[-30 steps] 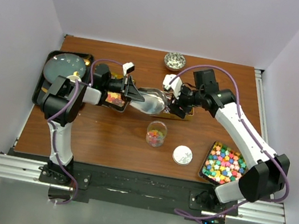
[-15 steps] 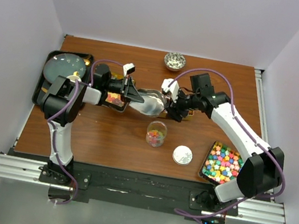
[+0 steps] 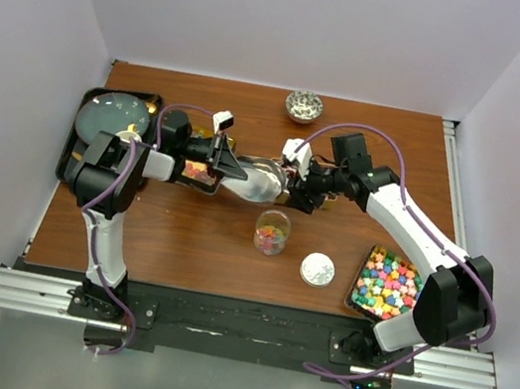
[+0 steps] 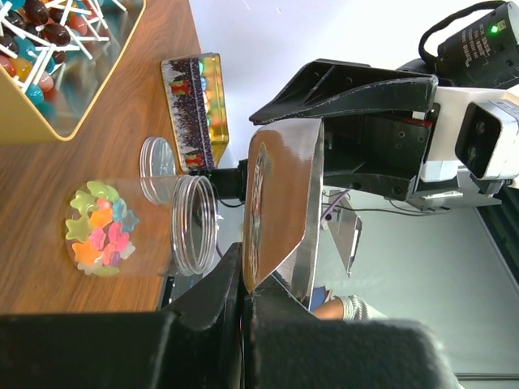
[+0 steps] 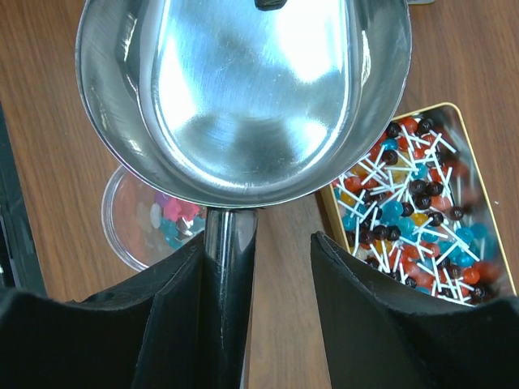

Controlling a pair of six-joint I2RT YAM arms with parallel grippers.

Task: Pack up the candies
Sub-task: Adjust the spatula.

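A shiny metal scoop [image 3: 261, 179] hangs level over the middle of the table. My left gripper [image 3: 228, 164] is shut on its front rim [image 4: 258, 243]; the pinch shows in the left wrist view. My right gripper [image 5: 258, 243] straddles the scoop's handle [image 5: 229, 267]. The handle lies against one finger, with a gap to the other finger, so the jaws are open. The scoop's bowl [image 5: 243, 89] is empty. A clear jar [image 3: 271, 232] below it holds a few pastel candies [image 5: 166, 215]. Bright star-shaped candies fill a tray [image 3: 390, 283] at the front right.
A gold tray of lollipops [image 5: 413, 194] sits under the right gripper. The jar's round lid [image 3: 317, 269] lies beside the jar. A small tray of orange-red sweets [image 3: 198, 172] is under the left wrist. A black tray with a round plate [image 3: 112, 118] is far left, a patterned bowl [image 3: 304, 107] at the back.
My right gripper has come down and toward the front to the scoop's handle, and its jaws have narrowed around it. The left gripper and the scoop have hardly moved.
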